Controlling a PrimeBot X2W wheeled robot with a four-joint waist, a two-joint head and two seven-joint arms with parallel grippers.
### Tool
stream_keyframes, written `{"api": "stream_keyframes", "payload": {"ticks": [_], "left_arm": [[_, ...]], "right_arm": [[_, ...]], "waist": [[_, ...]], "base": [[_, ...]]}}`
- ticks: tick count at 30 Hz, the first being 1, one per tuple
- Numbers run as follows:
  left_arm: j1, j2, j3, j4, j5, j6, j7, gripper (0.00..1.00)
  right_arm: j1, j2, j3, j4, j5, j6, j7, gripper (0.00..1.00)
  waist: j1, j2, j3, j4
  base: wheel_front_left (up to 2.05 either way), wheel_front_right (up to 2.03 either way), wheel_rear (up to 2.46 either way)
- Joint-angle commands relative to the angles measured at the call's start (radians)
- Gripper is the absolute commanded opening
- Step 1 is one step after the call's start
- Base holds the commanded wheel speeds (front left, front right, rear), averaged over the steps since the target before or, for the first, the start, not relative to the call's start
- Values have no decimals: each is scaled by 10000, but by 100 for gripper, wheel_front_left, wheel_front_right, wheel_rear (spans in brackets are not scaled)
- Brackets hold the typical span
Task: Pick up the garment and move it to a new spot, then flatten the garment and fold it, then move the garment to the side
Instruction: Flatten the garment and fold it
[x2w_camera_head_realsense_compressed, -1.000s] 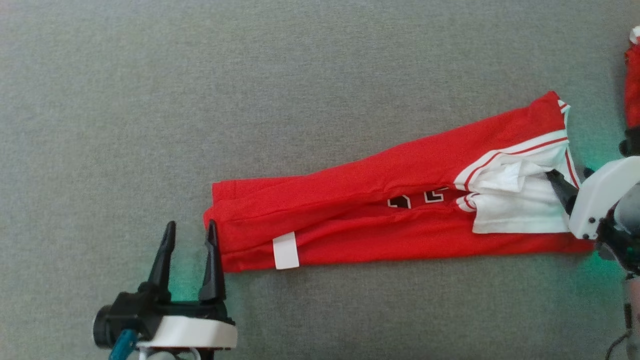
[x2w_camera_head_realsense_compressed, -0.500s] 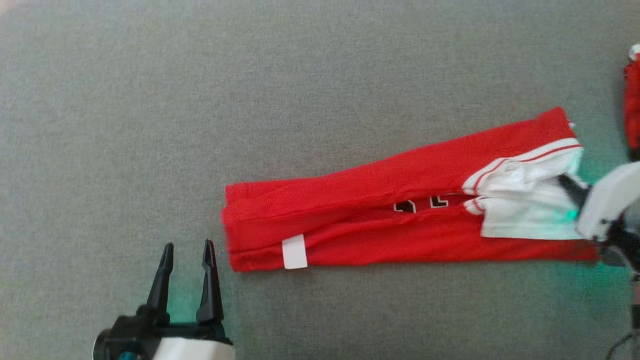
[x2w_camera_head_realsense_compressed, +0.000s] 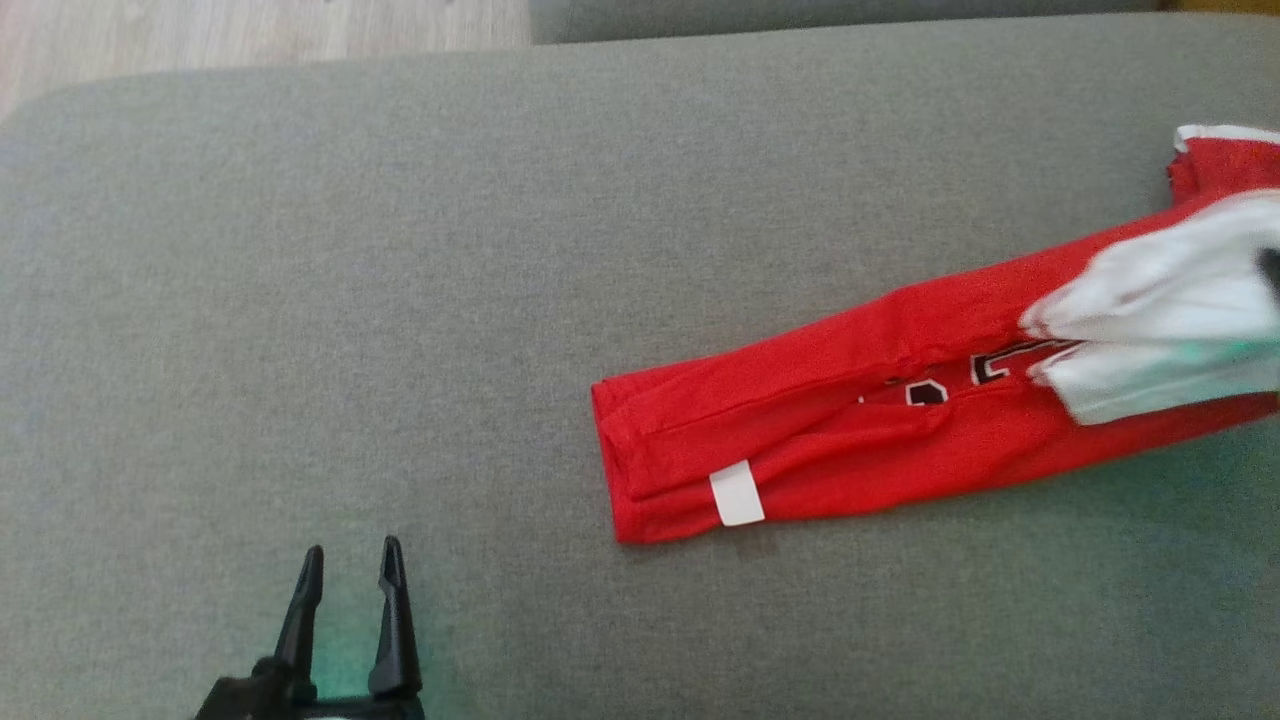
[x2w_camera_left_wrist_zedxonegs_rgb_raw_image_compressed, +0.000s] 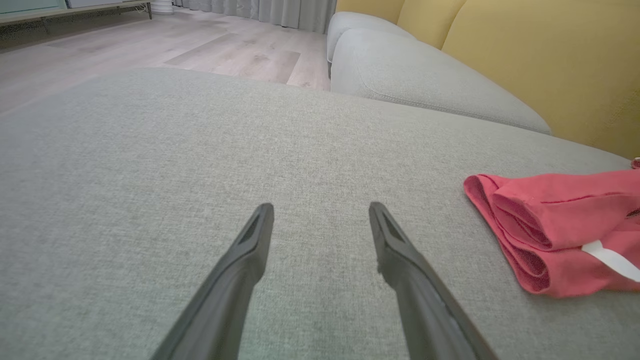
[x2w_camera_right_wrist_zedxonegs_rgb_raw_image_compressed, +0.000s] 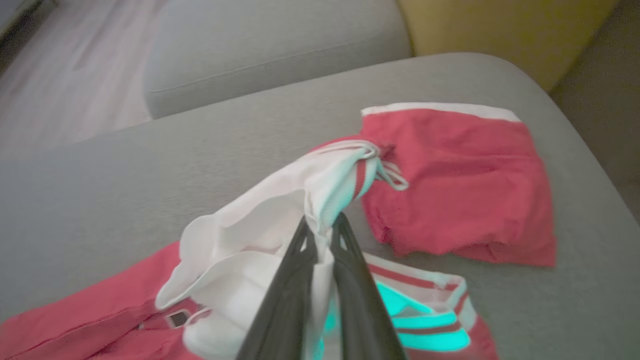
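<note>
- The left gripper is hovering with fingers spread and empty, over the grey cushion.
- The red garment is lying folded long across the cushion's right half (soft, light, likely sagging and unfolding if lifted by one end).
- The right gripper is pinching its white trimmed end; supporting the hem too looks wiser.

This is a home living room. The surface in front is a grey fabric sofa seat, with a second grey cushion beyond it and yellow back cushions behind. Past the seat's edge lies a pale wood-plank floor. Long grey curtains hang down to it, and a low cabinet stands at the far side
</note>
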Motion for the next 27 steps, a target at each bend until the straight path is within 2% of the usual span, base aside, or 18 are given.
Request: {"api": "stream_keyframes", "payload": {"ticks": [1,4,7,11,13,16,22,27], "left_arm": [[8,-42,393,-201,42,28,-97,100],[54,-44,419,-244,87,85,-97,100],[22,-45,433,-298,131,107,-97,100],[-36,-45,456,-335,278,95,-97,100],[-82,-46,495,-307,366,48,-97,100],[-211,-46,489,-265,523,-68,-97,100],[-336,-46,499,-154,668,-169,-97,100],[-260,-46,378,-48,654,-188,-97,100]], "right_arm": [[130,-204,508,-899,187,-7,214,0],[521,197,1505,-1842,478,-7,635,0],[822,876,2691,-2477,550,-7,862,0],[958,2204,4216,-2197,385,-7,407,0],[931,2609,4802,-1672,237,-7,-183,0],[944,2782,5592,-772,229,-7,-1110,0],[580,2799,6759,789,1717,-7,-3292,0],[26,2800,7774,1874,2689,-7,-4395,0]], "waist": [[1,-1,-158,-82],[1,-1,-283,-118],[1,-1,-340,-157],[1,-1,-380,-188],[1,-1,-407,-173],[1,-1,-430,-28],[1,-1,-542,160],[1,-1,-619,189]], "base": [[0,0,0],[0,0,0],[0,0,0],[0,0,0],[0,0,0],[0,0,0],[0,0,0],[0,0,0]]}}
